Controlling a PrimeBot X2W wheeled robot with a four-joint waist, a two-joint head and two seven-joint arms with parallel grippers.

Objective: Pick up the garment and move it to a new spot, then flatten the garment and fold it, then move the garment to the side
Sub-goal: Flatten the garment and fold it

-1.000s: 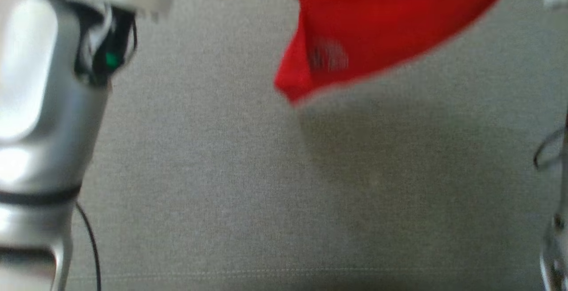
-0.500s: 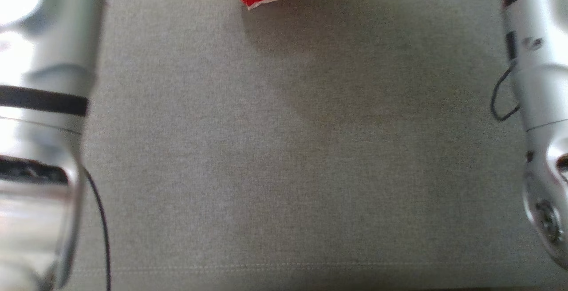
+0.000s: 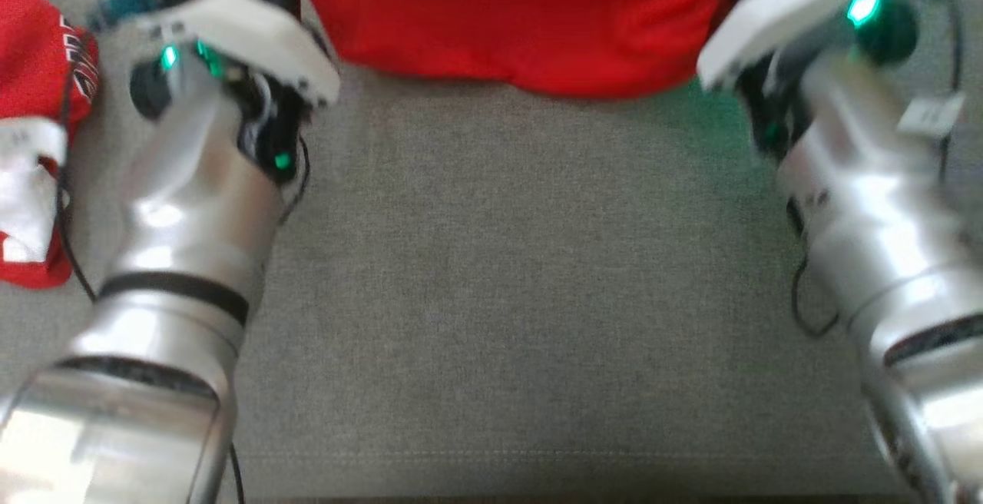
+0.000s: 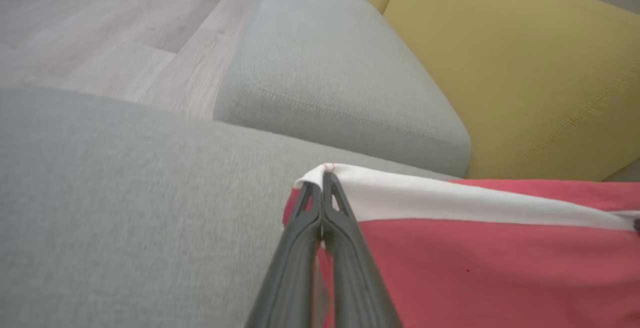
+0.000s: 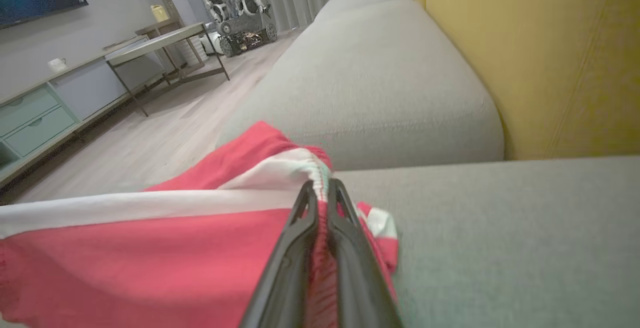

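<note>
Moved since earlier: garment [image 3: 522, 28], half a second ago only a small red tip at far edge of seat cushion [image 3: 507, 273], now spread as a wide red band between both wrists; both forearms now angled inward toward that edge.
Garment place: along far edge of cushion; lower border resting on grey fabric or just above it, cannot tell which.
Left gripper [image 4: 322, 180]: fingers pressed together on white-banded corner of garment.
Right gripper [image 5: 322, 188]: clamped on gathered white band at other corner.
Arm pose: both wrists low near far edge, well apart, fingers pointing toward that edge.
Risk, slip: only a thin pinch at very tips of fingers; possible loss of a corner under too hard pull apart.
Risk, slack: with wrists brought closer, likely sagging and wrinkling instead of lying flat.
Risk, snag: red and white cloth [image 3: 38, 104] at left edge of cushion, just beside left forearm; possibly dragged along by a sideways sweep.
</note>
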